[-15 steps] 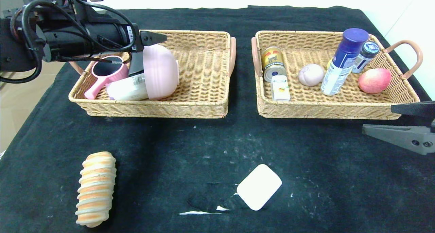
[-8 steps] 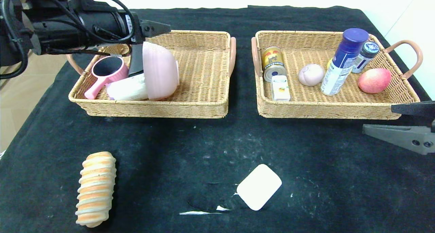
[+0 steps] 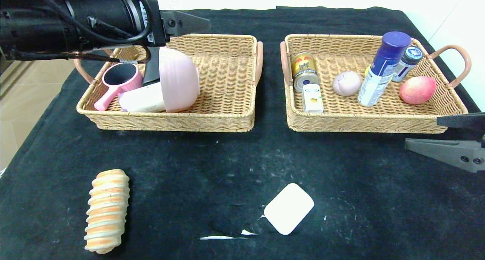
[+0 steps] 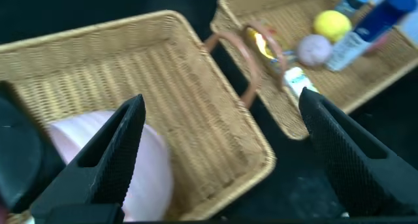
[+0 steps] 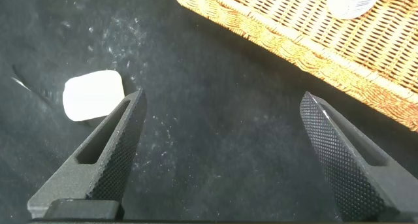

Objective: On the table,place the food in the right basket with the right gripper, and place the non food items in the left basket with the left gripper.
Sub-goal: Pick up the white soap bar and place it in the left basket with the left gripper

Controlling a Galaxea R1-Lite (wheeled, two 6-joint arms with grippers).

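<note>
A striped bread roll [image 3: 107, 210] lies on the black cloth at the front left. A white rounded pad [image 3: 289, 208] lies at the front centre and shows in the right wrist view [image 5: 93, 95]. My left gripper [image 3: 178, 49] is open and empty above the left basket [image 3: 174, 121]; in its wrist view [image 4: 222, 100] the basket floor lies between the fingers. A pink bowl [image 3: 178, 80] leans in that basket beside one finger [image 4: 111, 152]. My right gripper [image 3: 422, 132] is open and empty over the cloth, just in front of the right basket [image 3: 363, 125].
The left basket also holds a pink pan and a white bottle [image 3: 142, 99]. The right basket holds a can [image 3: 304, 70], a small carton [image 3: 312, 97], a pale round bun [image 3: 346, 83], a blue-capped spray can [image 3: 382, 68], a small bottle [image 3: 407, 63] and a red fruit [image 3: 417, 89].
My left arm has risen and drawn back from the pink bowl, which stays leaning in the left basket. The right arm has not moved.
</note>
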